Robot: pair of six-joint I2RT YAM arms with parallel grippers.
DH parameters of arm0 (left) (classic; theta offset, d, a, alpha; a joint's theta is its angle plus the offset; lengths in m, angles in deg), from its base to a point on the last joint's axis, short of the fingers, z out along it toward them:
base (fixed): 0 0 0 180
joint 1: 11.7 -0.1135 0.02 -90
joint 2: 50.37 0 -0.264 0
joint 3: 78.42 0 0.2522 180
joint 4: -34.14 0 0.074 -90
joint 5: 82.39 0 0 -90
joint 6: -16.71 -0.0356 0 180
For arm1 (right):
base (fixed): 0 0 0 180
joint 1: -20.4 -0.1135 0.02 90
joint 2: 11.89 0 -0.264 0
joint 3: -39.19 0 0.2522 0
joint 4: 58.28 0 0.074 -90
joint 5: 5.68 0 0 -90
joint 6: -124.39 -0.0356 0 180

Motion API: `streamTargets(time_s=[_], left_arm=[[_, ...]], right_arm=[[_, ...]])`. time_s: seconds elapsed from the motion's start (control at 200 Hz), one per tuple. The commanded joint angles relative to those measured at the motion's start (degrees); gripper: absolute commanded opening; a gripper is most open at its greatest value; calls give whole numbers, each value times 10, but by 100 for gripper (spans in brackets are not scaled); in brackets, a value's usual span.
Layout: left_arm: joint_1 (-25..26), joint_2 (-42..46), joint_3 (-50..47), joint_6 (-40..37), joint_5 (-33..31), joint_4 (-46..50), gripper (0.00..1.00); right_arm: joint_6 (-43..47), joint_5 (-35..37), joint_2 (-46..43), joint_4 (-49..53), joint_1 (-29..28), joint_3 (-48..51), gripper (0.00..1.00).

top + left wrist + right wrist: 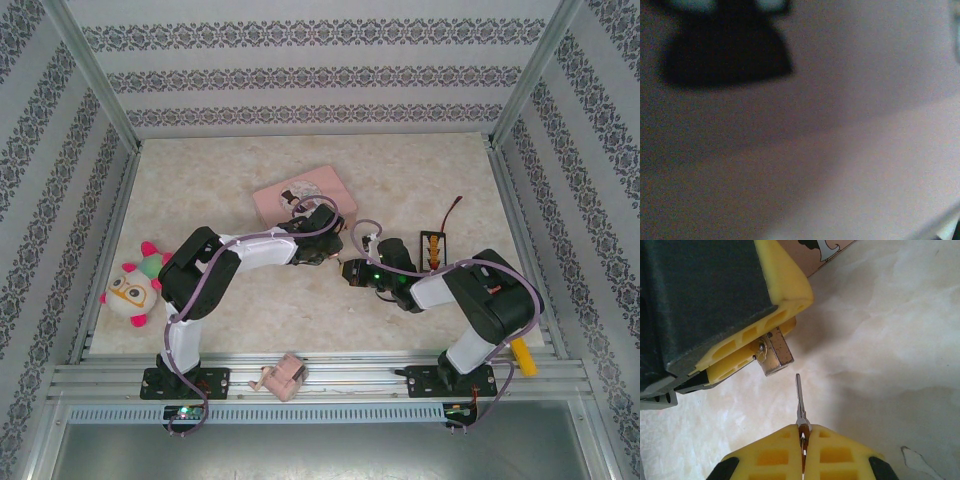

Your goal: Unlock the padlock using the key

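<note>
One key (799,396) in right jaws — tip near padlock (776,353).

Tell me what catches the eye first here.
In the right wrist view, the right claw pinches the key, blade aimed up at the padlock clamped in the left claw, a gap between them. From above, a spiky plush toy sits at the left edge of the table.
</note>
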State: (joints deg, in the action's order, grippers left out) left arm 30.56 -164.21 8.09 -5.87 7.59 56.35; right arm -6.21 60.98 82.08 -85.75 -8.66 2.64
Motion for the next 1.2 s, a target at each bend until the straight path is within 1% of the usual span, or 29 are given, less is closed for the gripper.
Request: streamTargets(time_s=[0.0, 1.194], left_arm=[[-1, 7, -1, 31, 27, -45, 18], [-1, 4, -2, 34, 39, -52, 16]], right_arm=[[2, 6, 5, -31, -9, -15, 0], [-7, 14, 33, -55, -13, -37, 0]])
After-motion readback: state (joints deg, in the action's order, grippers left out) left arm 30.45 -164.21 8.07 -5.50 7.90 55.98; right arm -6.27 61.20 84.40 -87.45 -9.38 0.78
